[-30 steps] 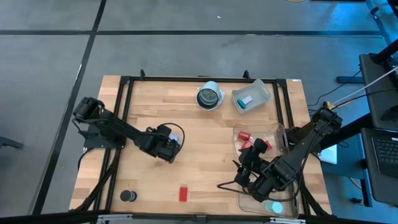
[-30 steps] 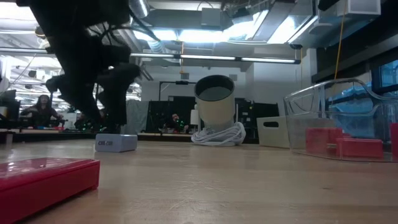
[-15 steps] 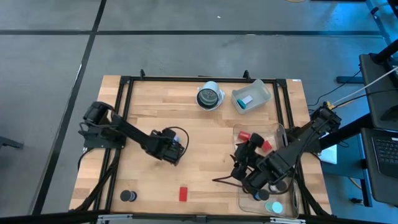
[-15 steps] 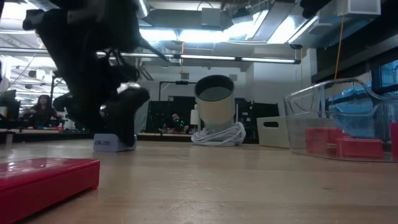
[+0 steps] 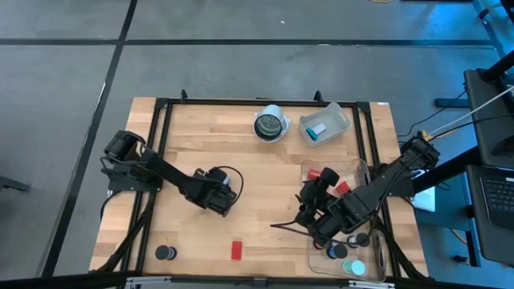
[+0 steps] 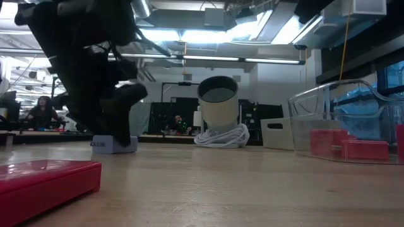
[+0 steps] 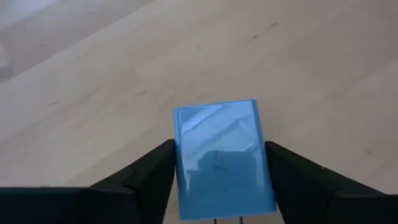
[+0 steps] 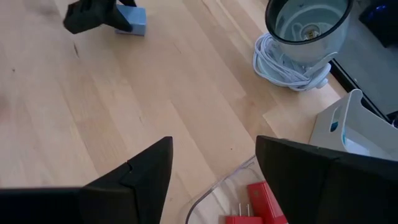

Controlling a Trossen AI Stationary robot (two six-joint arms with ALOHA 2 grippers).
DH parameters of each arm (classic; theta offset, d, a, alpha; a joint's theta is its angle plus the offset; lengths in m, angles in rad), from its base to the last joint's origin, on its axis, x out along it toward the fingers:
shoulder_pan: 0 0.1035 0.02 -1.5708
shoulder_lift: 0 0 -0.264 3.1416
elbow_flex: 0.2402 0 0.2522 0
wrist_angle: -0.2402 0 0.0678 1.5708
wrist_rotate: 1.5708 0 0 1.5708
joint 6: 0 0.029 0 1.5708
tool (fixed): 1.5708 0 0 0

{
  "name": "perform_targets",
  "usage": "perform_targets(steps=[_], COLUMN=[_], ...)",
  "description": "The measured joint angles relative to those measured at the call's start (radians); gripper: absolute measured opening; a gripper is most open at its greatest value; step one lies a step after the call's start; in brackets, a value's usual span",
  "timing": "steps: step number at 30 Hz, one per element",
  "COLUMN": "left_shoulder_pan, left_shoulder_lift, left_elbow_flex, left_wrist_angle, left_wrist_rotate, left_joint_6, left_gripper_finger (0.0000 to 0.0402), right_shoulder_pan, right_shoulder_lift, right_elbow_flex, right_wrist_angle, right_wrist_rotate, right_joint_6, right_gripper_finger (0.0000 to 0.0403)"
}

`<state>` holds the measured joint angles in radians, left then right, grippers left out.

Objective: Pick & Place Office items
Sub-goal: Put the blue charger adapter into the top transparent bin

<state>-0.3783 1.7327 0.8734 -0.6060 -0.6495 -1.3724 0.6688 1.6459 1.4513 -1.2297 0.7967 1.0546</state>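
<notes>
Left pincer (image 7: 214, 186) is down on the light wooden counter (image 5: 265, 172), mid-left, straddling the pale blue glossy rectangle (image 7: 222, 155). In the left wrist view the rectangle sits between the two dark fingers (image 7: 146, 177), one flank against each, so it reads as clamped on the piece. The piece still looks flat on the counter; not lifted, judging by the low view, where it rests on the wood under the arm (image 6: 108, 145).

Right pincer (image 8: 211, 171) hangs over the right side beside the clear plastic bin (image 5: 357, 172) that holds the red blocks (image 8: 249, 202). Its fingers stand apart with nothing between them.

Rest of the items: a red flat block (image 5: 236, 250) and a black round disc (image 5: 165, 253) at the near edge, a teal round piece (image 5: 354, 267) in the near clear bin, and another pale blue piece (image 5: 319, 129) in the far bin.

To do the grab well:
- The rectangle is slightly skewed to the fingers; let them square it up before lifting.
- Confirm both sides are seated. The glossy face looks slippery.
- Lift straight up, no drag across the wood.
- Carry it clear of the white-and-dark round lamp-like thing (image 5: 271, 124) and its coiled cable.
- Keep the arms apart near the bins.
</notes>
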Motion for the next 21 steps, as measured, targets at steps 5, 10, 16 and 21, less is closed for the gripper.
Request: perform_targets(steps=[5,10,16,21], left_shoulder_pan=[-0.021,-0.052,-0.131,-0.223], left_shoulder_lift=[-0.062,-0.156,-0.244,-0.249], left_elbow_flex=[0.007,0.007,0.008,0.008], left_wrist_angle=[0.006,0.014,0.148,0.326], left_wrist_rotate=[0.005,-0.021,-0.160,-0.396], left_joint_6=[0.087,0.187,0.568,0.975], left_gripper_finger=[0.0205,0.0205,0.0205,0.0207], right_shoulder_pan=[-0.016,-0.049,-0.117,-0.200], right_shoulder_lift=[0.000,0.000,0.000,0.000], right_elbow_flex=[0.000,0.000,0.000,0.000], right_wrist_angle=[0.012,0.050,0.220,0.384], right_wrist_rotate=[0.028,0.034,-0.007,-0.091], right_joint_6=[0.000,0.014,-0.035,-0.148], right_gripper_finger=[0.0233,0.0233,0.0237,0.0265])
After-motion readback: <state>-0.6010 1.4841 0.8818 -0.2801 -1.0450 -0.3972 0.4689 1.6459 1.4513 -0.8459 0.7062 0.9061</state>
